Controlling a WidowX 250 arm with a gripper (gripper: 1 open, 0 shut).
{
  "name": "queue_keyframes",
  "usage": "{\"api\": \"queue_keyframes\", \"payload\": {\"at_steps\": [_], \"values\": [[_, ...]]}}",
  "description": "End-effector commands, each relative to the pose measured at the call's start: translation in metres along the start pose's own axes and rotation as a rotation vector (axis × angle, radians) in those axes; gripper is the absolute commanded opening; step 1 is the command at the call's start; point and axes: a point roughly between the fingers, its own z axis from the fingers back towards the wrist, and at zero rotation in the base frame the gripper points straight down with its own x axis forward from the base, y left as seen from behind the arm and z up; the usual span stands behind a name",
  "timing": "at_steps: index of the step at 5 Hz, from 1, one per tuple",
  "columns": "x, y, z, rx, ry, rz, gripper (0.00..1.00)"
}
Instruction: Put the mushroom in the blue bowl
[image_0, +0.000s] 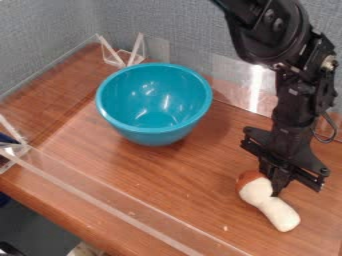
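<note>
Pinching mushroom (267, 201) near cap end — fingers (282, 184) drawn narrow, pointing straight down onto it at front right of tabletop (80, 130). Mushroom lies flat, long axis diagonal, stem trailing toward front-right, cap just under fingers. Blue bowl (155, 103) well apart, up-left of grasp — carry runs that way.

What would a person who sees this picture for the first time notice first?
Probably the blue bowl, big and glossy, standing empty left of centre on the wooden table. Next, the black arm coming down from the upper right, its gripper pointing straight down with the fingers closed on the mushroom, which lies on the table near the lower right, well apart from the bowl.
</note>
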Motion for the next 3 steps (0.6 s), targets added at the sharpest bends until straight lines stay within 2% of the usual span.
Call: {"api": "queue_keyframes", "payload": {"at_steps": [1, 3], "values": [[-0.011, 0.000, 0.014, 0.002, 0.014, 0.007, 0.00], [-0.018, 0.005, 0.075, 0.000, -0.073, 0.014, 0.00]]}}
